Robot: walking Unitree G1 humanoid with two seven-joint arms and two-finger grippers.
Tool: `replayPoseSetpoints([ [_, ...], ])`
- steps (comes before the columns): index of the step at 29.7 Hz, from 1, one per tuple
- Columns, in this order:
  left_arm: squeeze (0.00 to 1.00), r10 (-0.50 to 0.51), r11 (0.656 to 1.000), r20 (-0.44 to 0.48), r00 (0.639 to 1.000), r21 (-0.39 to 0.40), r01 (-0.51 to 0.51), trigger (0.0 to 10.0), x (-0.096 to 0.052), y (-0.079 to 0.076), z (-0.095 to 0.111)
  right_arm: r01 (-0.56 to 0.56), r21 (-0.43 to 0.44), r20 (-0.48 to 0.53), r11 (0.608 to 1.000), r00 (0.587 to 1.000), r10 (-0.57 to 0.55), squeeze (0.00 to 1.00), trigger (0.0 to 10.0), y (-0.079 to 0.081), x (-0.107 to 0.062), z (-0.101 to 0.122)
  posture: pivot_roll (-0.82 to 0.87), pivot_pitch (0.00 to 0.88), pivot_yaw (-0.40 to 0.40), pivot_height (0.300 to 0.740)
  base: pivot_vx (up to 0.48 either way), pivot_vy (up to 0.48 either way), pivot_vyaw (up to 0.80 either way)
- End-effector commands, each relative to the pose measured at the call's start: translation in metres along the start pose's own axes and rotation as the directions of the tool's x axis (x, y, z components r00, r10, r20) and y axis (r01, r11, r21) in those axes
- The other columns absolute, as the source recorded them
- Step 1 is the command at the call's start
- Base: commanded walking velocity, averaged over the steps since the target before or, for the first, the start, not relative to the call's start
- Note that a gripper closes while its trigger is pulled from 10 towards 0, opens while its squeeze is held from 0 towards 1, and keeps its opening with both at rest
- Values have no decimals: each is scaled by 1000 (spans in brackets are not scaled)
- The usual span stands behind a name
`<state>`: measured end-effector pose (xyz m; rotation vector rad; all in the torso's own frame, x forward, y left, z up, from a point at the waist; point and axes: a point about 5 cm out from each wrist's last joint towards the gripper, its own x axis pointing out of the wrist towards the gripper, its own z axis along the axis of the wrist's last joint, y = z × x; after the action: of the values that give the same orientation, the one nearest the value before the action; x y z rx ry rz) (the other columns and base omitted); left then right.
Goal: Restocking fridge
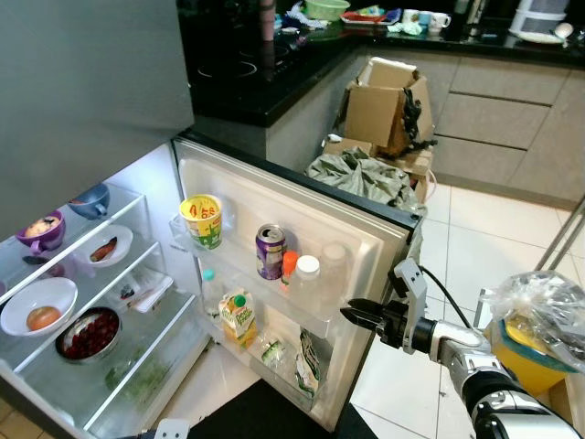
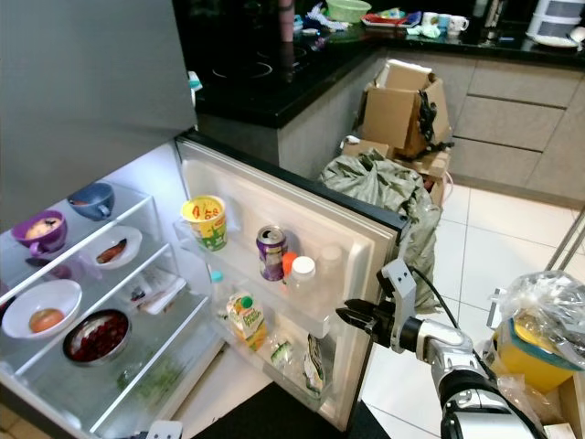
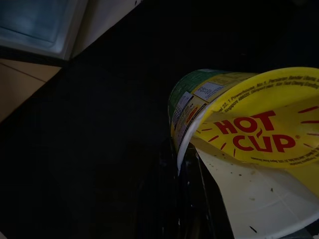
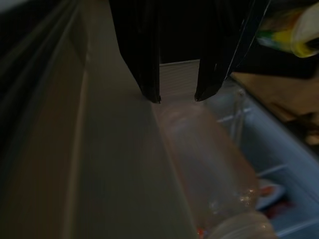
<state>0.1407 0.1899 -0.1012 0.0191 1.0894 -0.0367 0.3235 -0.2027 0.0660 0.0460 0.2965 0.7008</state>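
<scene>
The fridge door [image 1: 292,203] stands open. Its shelves hold a yellow cup of noodles [image 1: 202,220], a purple can [image 1: 271,251], a white-capped bottle [image 1: 307,274], a clear bottle [image 1: 335,265] and a juice pouch [image 1: 238,315] lower down. My right gripper [image 1: 355,312] is open at the door's outer edge, level with the middle shelf. In the right wrist view its fingertips [image 4: 149,94] stand apart just before the clear bottle [image 4: 209,164]. In the left wrist view a yellow Hot Cup noodle cup [image 3: 239,129] with a peeled lid lies against my left gripper's dark fingers [image 3: 192,199], held low over a black mat.
Fridge shelves at left carry bowls of food [image 1: 41,315], a purple cup [image 1: 41,230] and a blue cup [image 1: 91,199]. A grey-green bag [image 1: 361,174] and a cardboard box [image 1: 384,105] stand behind the door. A plastic bag with a yellow container [image 1: 539,329] sits at right. A black mat [image 1: 265,416] lies below.
</scene>
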Motion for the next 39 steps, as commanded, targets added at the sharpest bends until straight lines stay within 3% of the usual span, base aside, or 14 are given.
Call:
replayPoseSetpoints([
  [1,0,17,1000,-16,1000,13,-17,10000,-2,8,-4,170,-83,74,982,984,-164,0,10000,-18,-1,27,-27,0,14,740,0,0,0],
  [6,0,18,1000,-17,1000,10,-18,10000,-2,8,-4,334,-114,112,935,940,-322,0,10000,-34,-10,41,-27,0,13,740,0,0,0],
  [8,0,18,1000,-18,1000,6,-17,10000,-2,8,-5,503,-123,162,855,861,-483,0,10000,-53,-25,56,-28,0,12,740,0,0,0],
  [9,0,18,1000,-18,1000,6,-17,10000,-2,8,-5,503,-123,162,855,861,-483,0,10000,-53,-25,56,-28,0,12,740,0,0,0],
  [12,0,17,1000,-17,1000,3,-17,10000,-2,7,-5,609,-130,180,782,790,-586,0,10000,-65,-38,64,-27,0,10,740,0,0,0],
  [20,0,16,1000,-17,1000,-1,-16,10000,-2,6,-6,618,-111,132,778,785,-605,0,10000,-61,-37,46,-31,0,10,740,0,0,0],
  [28,0,10,1000,-18,1000,-2,-10,10000,-1,4,-6,664,-94,-177,742,722,-669,0,10000,-39,-47,-44,-34,0,9,740,0,0,0],
  [30,0,10,1000,-18,1000,-2,-10,10000,-1,4,-6,664,-94,-177,742,722,-669,0,10000,-39,-47,-44,-34,0,9,740,0,0,0],
  [31,0,9,1000,-14,1000,-3,-9,10000,-1,3,-5,664,-91,-298,742,693,-657,0,10000,-25,-55,-78,-37,0,11,740,0,0,0],
  [33,0,7,1000,-12,1000,1,-7,10000,-1,3,-4,661,-83,-397,746,665,-633,0,10000,-10,-63,-107,-37,0,11,740,0,0,0],
  [35,0,7,1000,-12,1000,1,-7,10000,-1,3,-4,661,-83,-397,746,665,-633,0,10000,-10,-63,-107,-37,0,11,740,0,0,0],
  [37,0,3,1000,-11,1000,2,-3,10000,-1,3,-4,654,-63,-486,754,640,-595,0,10000,8,-72,-134,-37,0,11,740,0,0,0],
  [38,0,3,1000,-11,1000,2,-3,10000,-1,3,-4,654,-63,-486,754,640,-595,0,10000,8,-72,-134,-37,0,11,740,0,0,0],
  [39,0,-6,1000,-14,1000,3,6,10000,-1,2,-4,645,-36,-564,764,618,-548,0,10000,27,-81,-159,-37,0,11,740,0,0,0],
])
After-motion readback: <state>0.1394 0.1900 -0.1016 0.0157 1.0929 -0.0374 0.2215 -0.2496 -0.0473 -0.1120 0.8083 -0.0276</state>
